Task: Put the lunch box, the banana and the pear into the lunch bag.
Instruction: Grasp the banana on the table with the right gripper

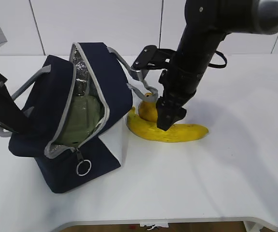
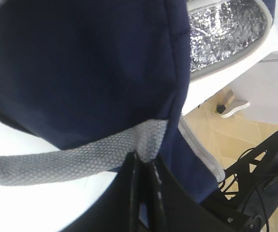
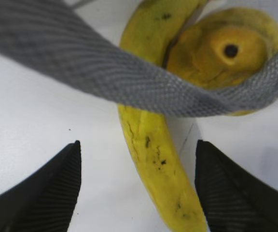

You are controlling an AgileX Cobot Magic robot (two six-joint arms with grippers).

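The navy lunch bag (image 1: 88, 72) lies tilted and unzipped on the left of the table, its foil lining showing. Inside it sits the lunch box (image 1: 81, 118) with its pale green lid. My left gripper (image 1: 17, 126) is shut on the bag's grey handle (image 2: 81, 157) where the strap meets the navy fabric; its point in the wrist view is (image 2: 146, 162). The banana (image 1: 170, 131) lies on the table right of the bag, and the pear (image 1: 147, 112) touches its far side. My right gripper (image 3: 138, 145) hangs open just above the banana (image 3: 151, 145), one finger on each side.
The bag's other grey handle (image 3: 105, 72) loops across the right wrist view, over the banana and in front of the pear (image 3: 226, 53). A ring pull (image 1: 83, 167) hangs from the zipper at the bag's near end. The white table's front edge (image 1: 177, 223) is close.
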